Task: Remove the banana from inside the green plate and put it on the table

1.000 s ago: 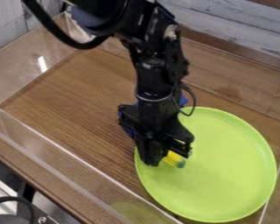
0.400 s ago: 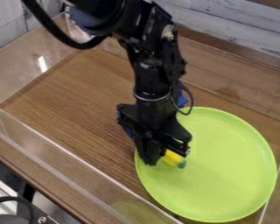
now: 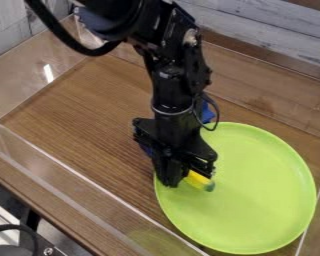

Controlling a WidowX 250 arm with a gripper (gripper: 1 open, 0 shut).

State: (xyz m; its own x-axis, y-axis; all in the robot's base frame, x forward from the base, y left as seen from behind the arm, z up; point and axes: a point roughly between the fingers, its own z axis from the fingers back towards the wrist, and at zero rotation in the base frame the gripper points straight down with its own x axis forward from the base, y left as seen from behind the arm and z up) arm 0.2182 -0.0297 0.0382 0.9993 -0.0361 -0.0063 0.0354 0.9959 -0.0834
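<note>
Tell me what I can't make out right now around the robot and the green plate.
- End effector: camera view; its dark fingertips blur together, so whether they grip the banana is unclear.
- Banana: camera view; the end effector covers part of it.
- Green plate: camera view; the arm hides its left part.
- Blue object: camera view; mostly behind the arm, shape unclear.
- Robot arm: camera view; cut off by the top edge.

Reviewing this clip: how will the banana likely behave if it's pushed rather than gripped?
The banana looks like smooth, solid plastic, so it would probably slide stiffly rather than bend. Its rounded side might let it roll a little on the green plate.
</note>
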